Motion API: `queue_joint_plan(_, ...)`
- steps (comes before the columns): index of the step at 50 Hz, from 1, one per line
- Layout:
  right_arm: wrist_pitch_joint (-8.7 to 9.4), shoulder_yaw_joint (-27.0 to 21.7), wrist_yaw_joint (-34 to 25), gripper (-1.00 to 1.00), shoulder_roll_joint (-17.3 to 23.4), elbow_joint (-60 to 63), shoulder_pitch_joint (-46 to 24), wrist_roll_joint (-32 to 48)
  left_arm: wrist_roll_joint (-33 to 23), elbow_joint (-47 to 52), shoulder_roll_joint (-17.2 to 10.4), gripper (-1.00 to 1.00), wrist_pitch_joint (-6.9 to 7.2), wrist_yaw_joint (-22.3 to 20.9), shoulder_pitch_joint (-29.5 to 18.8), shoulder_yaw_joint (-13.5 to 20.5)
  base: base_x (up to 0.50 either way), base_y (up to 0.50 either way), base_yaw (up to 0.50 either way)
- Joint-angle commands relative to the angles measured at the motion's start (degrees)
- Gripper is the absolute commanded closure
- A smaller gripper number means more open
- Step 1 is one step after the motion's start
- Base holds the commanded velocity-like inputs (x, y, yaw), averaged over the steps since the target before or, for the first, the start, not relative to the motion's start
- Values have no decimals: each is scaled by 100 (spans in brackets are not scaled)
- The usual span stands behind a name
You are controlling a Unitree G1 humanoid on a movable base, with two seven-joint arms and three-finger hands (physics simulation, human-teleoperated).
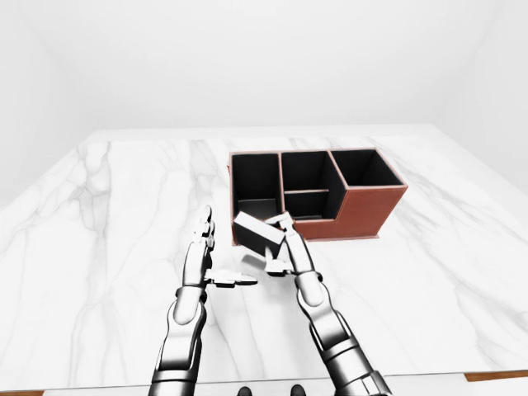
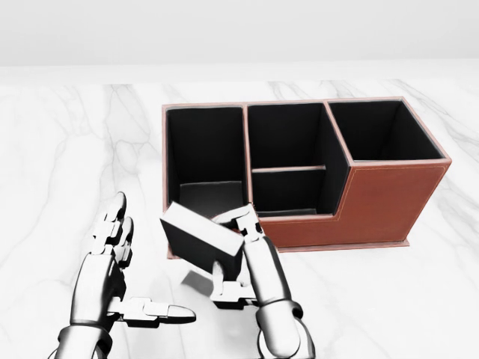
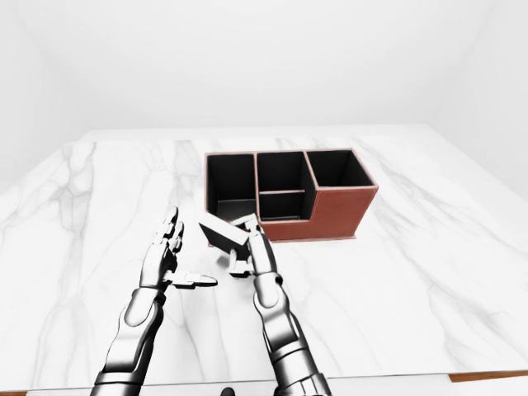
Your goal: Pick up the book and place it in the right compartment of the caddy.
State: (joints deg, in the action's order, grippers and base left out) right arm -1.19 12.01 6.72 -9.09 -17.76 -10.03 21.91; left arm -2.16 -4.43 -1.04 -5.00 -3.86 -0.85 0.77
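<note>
Over on the left of the head view, the left hand just hovers above the marble tabletop with fingers spread and thumb stuck out sideways, gripping nothing. Next to it, the right hand has the book pinched between thumb and fingers. The book is dark and tilted, and it looks lifted clear of the tabletop, since there's a shadow under it. Right now it hangs in front of the caddy, down by the low wall of the left compartment.

So I'd say the pickup is done and we're at the carry step. The right compartment is way over at the other end of the caddy, the tall section, well apart from the book. Next move probably needs a lift higher than that tall wall, a sweep to the right, and turning the book so it drops in edgewise. Grip looks a bit sketchy with the tilt, so it could slip.
</note>
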Motion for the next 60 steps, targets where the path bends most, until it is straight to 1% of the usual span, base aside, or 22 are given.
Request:
queue_joint_plan(1,619,-49,-186,100,221,2043,197,-753,68,33,1,-100,0,-29,6,15,0,0,0)
queue_joint_plan(4,619,-44,-202,100,257,2343,227,-813,72,10,-1,-100,0,-29,-1,19,0,0,0)
queue_joint_plan(12,619,-118,-211,100,340,2589,222,-883,87,36,0,-100,0,-35,13,22,0,0,0)
queue_joint_plan(13,619,-124,-213,100,348,2623,223,-885,83,120,2,-100,39,-33,31,14,0,0,0)
queue_joint_plan(14,619,-151,-229,100,363,2723,211,-892,82,75,3,-100,2,-34,22,15,0,0,0)
queue_joint_plan(21,619,-267,-261,100,441,3013,122,-885,79,100,0,-100,25,-36,27,14,0,0,0)
queue_joint_plan(23,619,-315,-278,100,460,3119,109,-899,83,75,1,-100,2,-37,24,18,0,0,0)
queue_joint_plan(29,619,-465,-329,100,538,3480,29,-965,93,25,-5,-100,0,-45,12,31,0,0,0)
queue_joint_plan(36,619,-700,-402,100,668,3782,-271,-975,93,-17,-6,-100,0,-47,3,32,0,0,0)
queue_joint_plan(43,619,-1098,-441,100,903,3446,-860,-1136,82,-15,-4,-100,0,-36,-16,26,0,0,0)
queue_joint_plan(45,619,-1241,-452,100,1025,3367,-1110,-1163,76,-84,-4,-100,0,-31,-34,27,0,0,0)
queue_joint_plan(50,619,-1394,-469,100,1215,3307,-1384,-1193,68,-13,4,-100,0,-20,-10,13,0,0,0)
queue_joint_plan(51,619,-1413,-471,100,1244,3321,-1412,-1192,62,64,8,-100,10,-16,8,2,0,0,0)
queue_joint_plan(52,619,-1435,-470,100,1271,3323,-1432,-1194,50,257,17,-100,162,-9,51,-21,0,0,0)
queue_joint_plan(55,619,-1582,-488,100,1409,3238,-1557,-1242,50,127,15,-100,52,-10,30,-10,0,0,0)
queue_joint_plan(56,619,-1609,-478,100,1445,3196,-1579,-1255,47,125,16,-100,49,-7,32,-13,0,0,0)
queue_joint_plan(58,619,-1680,-477,100,1520,3116,-1633,-1306,23,682,38,-100,491,7,151,-72,0,0,0)
queue_joint_plan(59,619,-1699,-464,100,1555,3055,-1647,-1311,22,690,37,-100,493,4,159,-72,0,0,0)
queue_joint_plan(60,619,-1735,-455,100,1599,2980,-1688,-1322,29,575,30,-100,405,-3,133,-56,0,0,0)
